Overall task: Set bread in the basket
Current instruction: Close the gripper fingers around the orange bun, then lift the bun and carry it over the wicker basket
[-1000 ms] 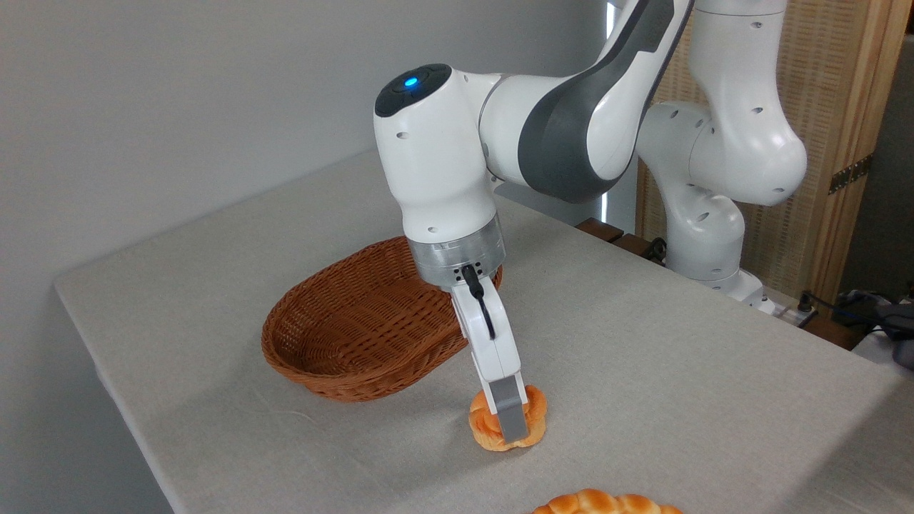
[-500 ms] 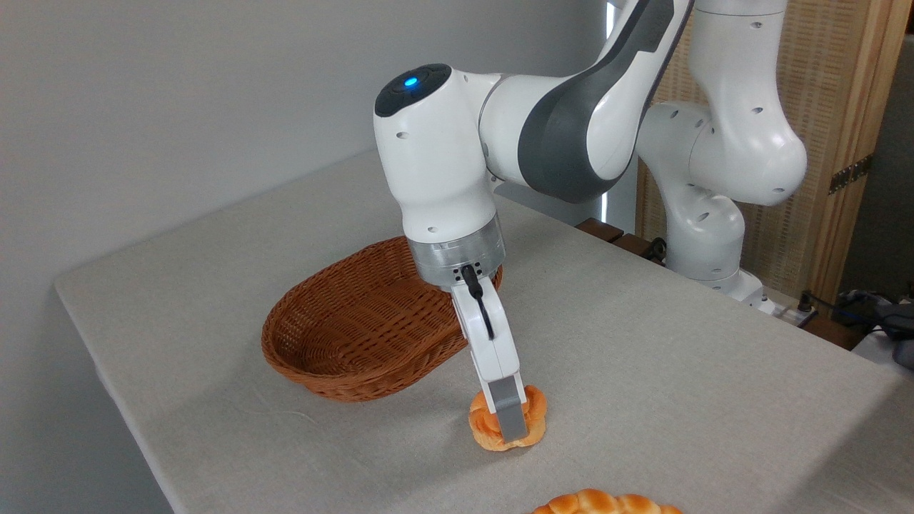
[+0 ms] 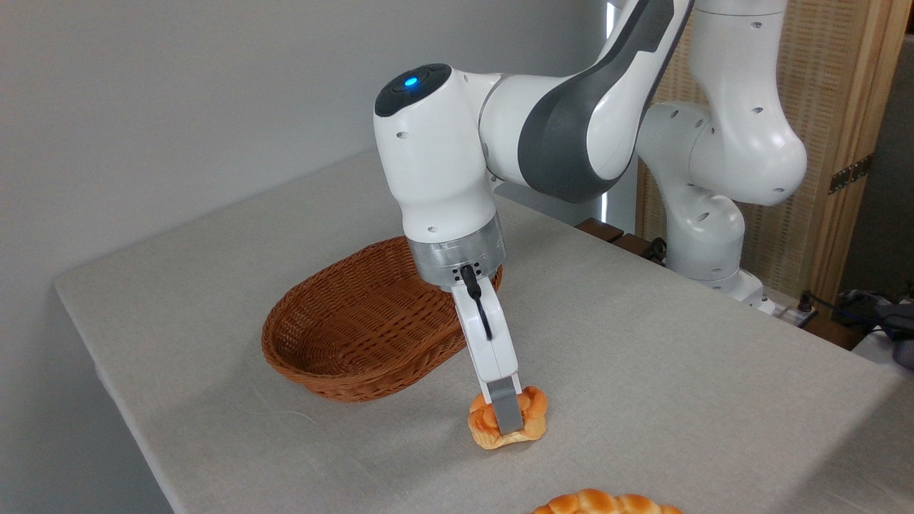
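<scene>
Claw (image 3: 508, 416) clamped on bread (image 3: 508, 427), basket (image 3: 357, 335) beside, apart

Grey wall (image 3: 178, 93), wooden screen (image 3: 842, 143) (woven panels) right.

Single fixed view, high and close, facing the table (image 3: 678, 371) obliquely.

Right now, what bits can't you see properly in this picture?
- The gripper: only its near finger shows; it hides the far one, so the grip on the bread is unclear.
- The braided loaf: cut off by the bottom edge.
- The basket: its right end sits behind the wrist.
- Clutter at the far right: cut off by the edge.
</scene>
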Controlling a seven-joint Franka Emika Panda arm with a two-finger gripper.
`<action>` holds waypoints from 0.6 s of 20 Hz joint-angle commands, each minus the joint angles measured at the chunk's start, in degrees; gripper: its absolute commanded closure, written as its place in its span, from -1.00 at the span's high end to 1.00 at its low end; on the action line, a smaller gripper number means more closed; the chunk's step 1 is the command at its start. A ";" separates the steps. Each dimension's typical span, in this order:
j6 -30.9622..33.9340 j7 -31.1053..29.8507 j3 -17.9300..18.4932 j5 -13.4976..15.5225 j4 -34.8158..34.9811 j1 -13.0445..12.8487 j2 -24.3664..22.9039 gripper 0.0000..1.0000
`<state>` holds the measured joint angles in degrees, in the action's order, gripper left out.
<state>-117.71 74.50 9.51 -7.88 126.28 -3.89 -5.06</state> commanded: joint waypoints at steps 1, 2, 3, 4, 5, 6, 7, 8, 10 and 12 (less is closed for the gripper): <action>-1.39 0.91 0.34 -1.17 0.81 -0.24 -0.31 -0.53; -1.21 0.82 0.25 -1.08 0.72 -0.24 -0.39 -0.53; -1.12 0.64 0.33 -0.91 0.64 -0.24 -0.48 -0.53; -1.12 0.47 0.34 -0.47 0.37 -0.15 -0.65 -0.53; -1.03 0.29 0.34 -0.29 -0.06 -0.15 -0.92 -0.53; -0.95 0.29 0.34 -0.12 -0.42 -0.06 -1.01 -0.53; -0.77 0.12 0.42 1.10 -1.46 0.11 -1.10 -0.53; -0.34 0.12 0.51 2.16 -2.08 0.20 -1.10 -0.53; 1.51 -0.15 0.69 5.58 -4.80 0.37 -1.27 -0.52; 4.06 -0.50 0.69 8.84 -7.79 0.38 -1.27 -0.49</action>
<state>-117.51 74.29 9.65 -4.17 123.41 -3.58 -5.61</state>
